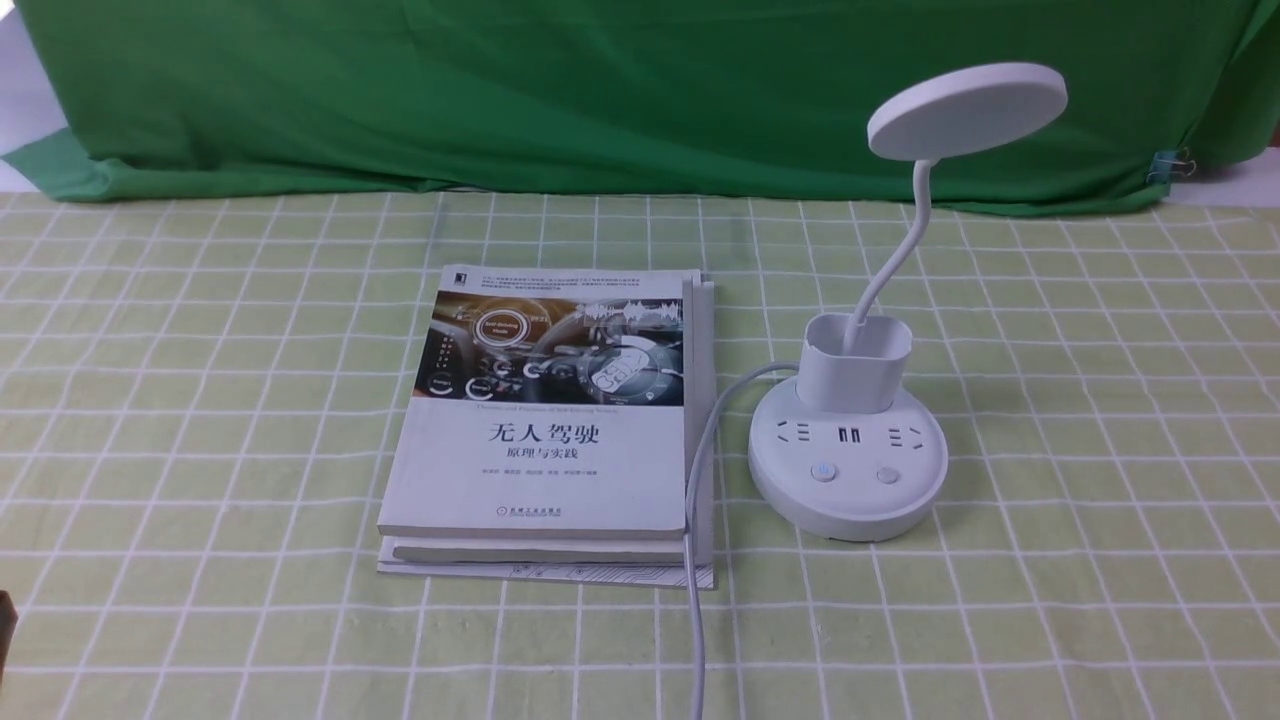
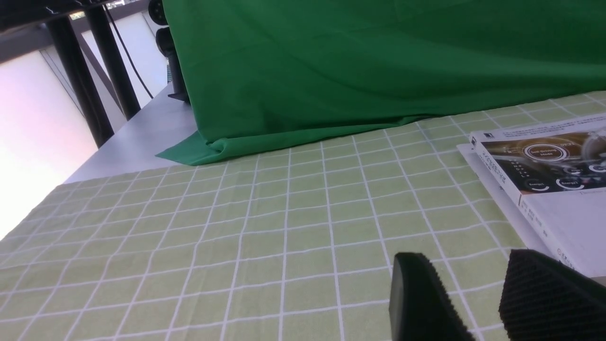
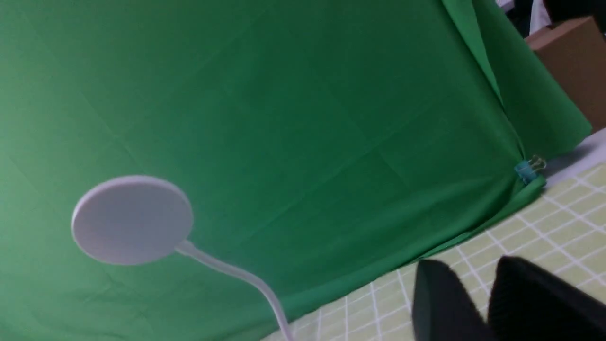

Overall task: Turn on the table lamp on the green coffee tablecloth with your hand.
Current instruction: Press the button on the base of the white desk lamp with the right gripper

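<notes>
The white table lamp stands on the green coffee tablecloth (image 1: 200, 420) right of centre, with its round base (image 1: 848, 470), two buttons (image 1: 823, 472) and cup holder (image 1: 855, 362). Its disc head (image 1: 967, 108) is not lit. In the right wrist view the head (image 3: 132, 219) and neck show against the backdrop. My right gripper (image 3: 473, 270), the hand, hangs over the cloth away from the lamp, its jaws a little apart and empty. My left gripper (image 2: 466, 265) is open and empty above the cloth, beside the book (image 2: 544, 170). Neither arm shows in the front view.
A stack of books (image 1: 550, 420) lies left of the lamp, with the lamp's white cord (image 1: 700, 470) running along its right edge toward the front. A dark green backdrop (image 1: 600, 90) closes the far side, held by a clip (image 3: 528, 168). A cardboard box (image 3: 573, 61) sits beyond it.
</notes>
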You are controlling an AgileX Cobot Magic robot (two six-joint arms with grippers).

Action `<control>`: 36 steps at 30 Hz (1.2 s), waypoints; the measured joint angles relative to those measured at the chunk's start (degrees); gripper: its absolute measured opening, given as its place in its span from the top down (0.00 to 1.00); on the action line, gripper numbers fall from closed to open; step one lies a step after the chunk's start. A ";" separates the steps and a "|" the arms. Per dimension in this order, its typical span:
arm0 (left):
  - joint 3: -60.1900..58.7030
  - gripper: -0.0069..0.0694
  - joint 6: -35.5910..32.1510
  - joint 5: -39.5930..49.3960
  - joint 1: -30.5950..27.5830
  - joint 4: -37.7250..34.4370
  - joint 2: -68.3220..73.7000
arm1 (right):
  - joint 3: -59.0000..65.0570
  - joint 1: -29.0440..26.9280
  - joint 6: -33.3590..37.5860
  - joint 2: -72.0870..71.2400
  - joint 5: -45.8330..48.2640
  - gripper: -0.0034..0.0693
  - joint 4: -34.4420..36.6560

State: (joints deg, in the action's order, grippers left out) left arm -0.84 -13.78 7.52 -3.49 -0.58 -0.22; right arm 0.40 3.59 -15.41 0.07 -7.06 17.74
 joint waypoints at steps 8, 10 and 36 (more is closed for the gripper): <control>0.00 0.59 0.00 0.00 0.00 0.00 0.00 | -16.44 0.00 10.81 14.44 27.59 0.91 0.30; 0.00 0.59 0.00 0.00 0.00 0.00 0.00 | -24.95 0.00 17.18 22.77 38.26 0.91 0.30; 0.00 0.59 0.00 0.00 0.00 0.00 0.00 | -65.19 16.65 30.00 94.46 52.43 0.91 -4.34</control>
State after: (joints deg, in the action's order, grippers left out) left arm -0.84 -13.78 7.52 -3.49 -0.58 -0.22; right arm -64.79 20.24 14.59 94.53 45.37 13.40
